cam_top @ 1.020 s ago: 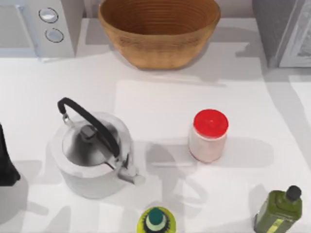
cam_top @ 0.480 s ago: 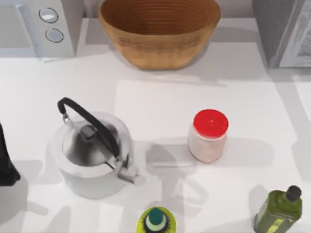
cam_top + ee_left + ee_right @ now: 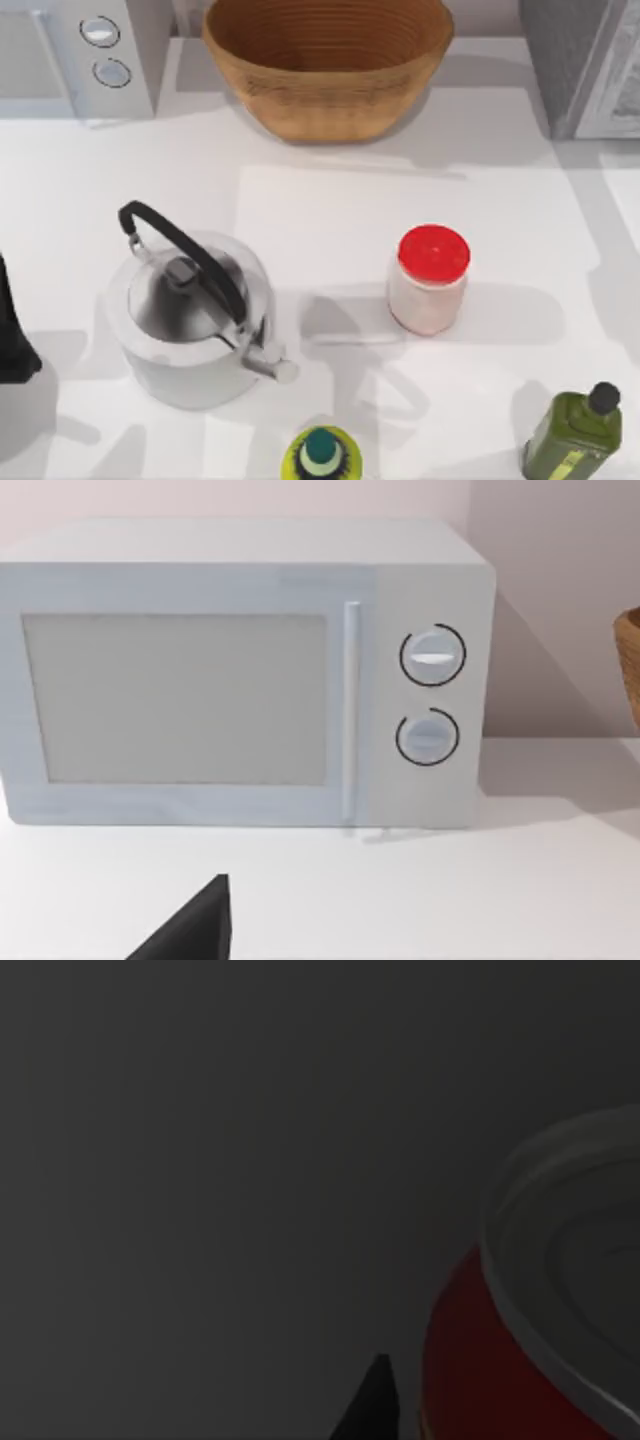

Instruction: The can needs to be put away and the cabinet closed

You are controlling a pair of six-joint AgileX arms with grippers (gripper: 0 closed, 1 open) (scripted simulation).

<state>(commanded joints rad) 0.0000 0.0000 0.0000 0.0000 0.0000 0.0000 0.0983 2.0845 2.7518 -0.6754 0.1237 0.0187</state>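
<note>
No tabletop change was recorded; the can (image 3: 520, 1360) was seen against dim grey, apparently inside the cabinet (image 3: 590, 65), with right finger state undeterminable.

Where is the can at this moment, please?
The can appears in the right wrist view, close to the camera against a dark grey surface, its silver top and red side showing. A dark fingertip sits just beside it.
</note>
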